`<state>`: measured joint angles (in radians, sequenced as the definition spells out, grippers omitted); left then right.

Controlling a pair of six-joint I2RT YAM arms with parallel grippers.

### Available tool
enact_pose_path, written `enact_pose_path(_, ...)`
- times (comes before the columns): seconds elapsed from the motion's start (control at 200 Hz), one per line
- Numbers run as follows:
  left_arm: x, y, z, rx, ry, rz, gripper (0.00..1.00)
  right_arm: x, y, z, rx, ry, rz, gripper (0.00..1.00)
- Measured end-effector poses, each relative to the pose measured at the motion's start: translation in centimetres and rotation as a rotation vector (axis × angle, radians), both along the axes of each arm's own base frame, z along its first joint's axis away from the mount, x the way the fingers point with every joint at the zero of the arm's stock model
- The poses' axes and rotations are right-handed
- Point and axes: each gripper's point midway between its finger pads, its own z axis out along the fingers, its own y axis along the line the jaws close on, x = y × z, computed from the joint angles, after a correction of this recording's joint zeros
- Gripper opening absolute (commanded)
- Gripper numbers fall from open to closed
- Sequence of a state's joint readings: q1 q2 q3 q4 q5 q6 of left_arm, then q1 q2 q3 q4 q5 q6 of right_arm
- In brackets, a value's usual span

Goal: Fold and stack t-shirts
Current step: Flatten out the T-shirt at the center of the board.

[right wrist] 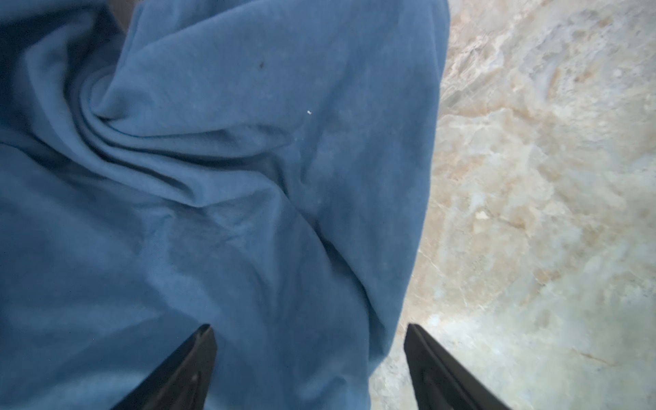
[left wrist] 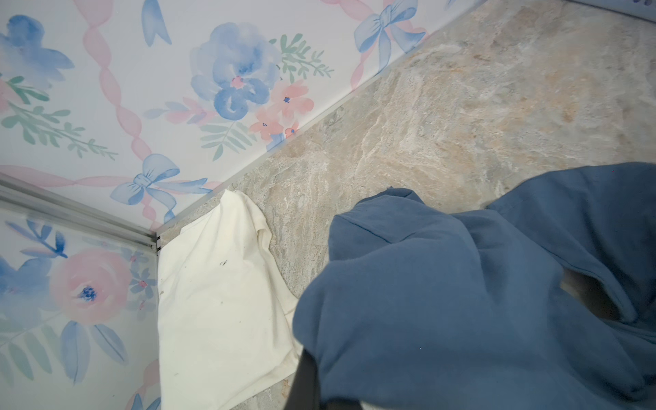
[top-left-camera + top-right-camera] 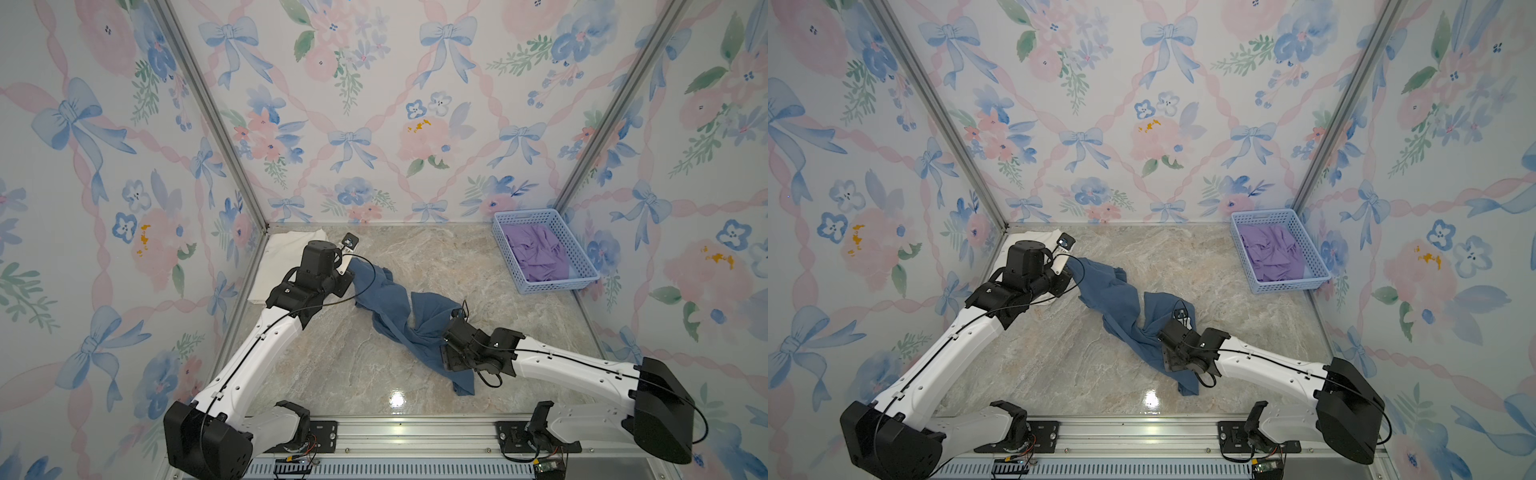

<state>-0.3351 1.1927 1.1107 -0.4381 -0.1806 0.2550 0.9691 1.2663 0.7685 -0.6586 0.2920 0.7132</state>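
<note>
In both top views a pale blue lattice basket [image 3: 552,286] [image 3: 1287,286] sits in the far right corner of the marble-patterned table [image 3: 436,257], and crumpled purple cloth [image 3: 538,249] [image 3: 1273,249] fills most of it. The slate-blue t-shirt [image 3: 386,299] [image 3: 1117,299] lies in a rumpled diagonal band across the middle of the table, from the left gripper [image 3: 347,276] down to a loose tail in front of the right gripper [image 3: 448,337]. The cream-white t-shirt [image 3: 286,257] [image 3: 1040,237] lies flat in the far left corner against the floral walls, and the left arm covers much of it (its near edge shows beside the forearm). In the left wrist view the slate-blue t-shirt [image 2: 443,301] bunches up right at the camera and hides nearly all of the pincer, which is closed on the cloth and lifts that end off the table; the cream-white t-shirt [image 2: 220,301] lies just beside it, tucked into the wall corner, with bare table [image 2: 461,106] beyond. In the right wrist view the slate-blue t-shirt [image 1: 213,177] fills most of the frame in twisted folds, and the right gripper's two black fingers [image 1: 184,365] stand wide apart, one over the cloth and one over the bare table [image 1: 532,177], with the shirt's edge running between them and nothing gripped.
</note>
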Motion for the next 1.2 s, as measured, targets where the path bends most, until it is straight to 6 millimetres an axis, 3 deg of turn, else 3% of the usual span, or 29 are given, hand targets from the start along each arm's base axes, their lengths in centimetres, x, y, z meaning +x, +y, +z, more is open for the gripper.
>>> enact_pose_path(0.185, 2.5, 6.0, -1.3, 0.054, 0.017, 0.267, 0.00, -1.1, -1.1, -0.8, -0.020, 0.029, -0.031, 0.86)
enact_pose_path(0.36, 3.0, 10.1, -2.1, 0.070, 0.030, 0.417, 0.00, -2.2, -0.4, -0.9, -0.022, 0.039, 0.001, 0.86)
enact_pose_path(0.65, 3.3, 9.7, -2.7, 0.041, 0.043, 0.404, 0.00, -3.2, 2.4, -2.5, -0.071, 0.071, 0.087, 0.85)
enact_pose_path(0.905, 3.0, 9.0, -4.3, 0.023, 0.081, 0.366, 0.00, -0.3, 8.9, -2.9, -0.061, 0.046, 0.161, 0.83)
enact_pose_path(0.99, 2.8, 8.8, -5.0, 0.020, 0.099, 0.355, 0.00, 0.5, 10.5, -3.2, -0.059, 0.037, 0.184, 0.67)
enact_pose_path(1.15, 2.5, 8.3, -5.9, 0.009, 0.121, 0.334, 0.00, 1.4, 11.2, -4.9, -0.072, 0.056, 0.198, 0.00)
enact_pose_path(1.2, 2.5, 8.2, -6.1, 0.006, 0.127, 0.328, 0.00, 1.8, 11.1, -5.4, -0.074, 0.062, 0.187, 0.00)
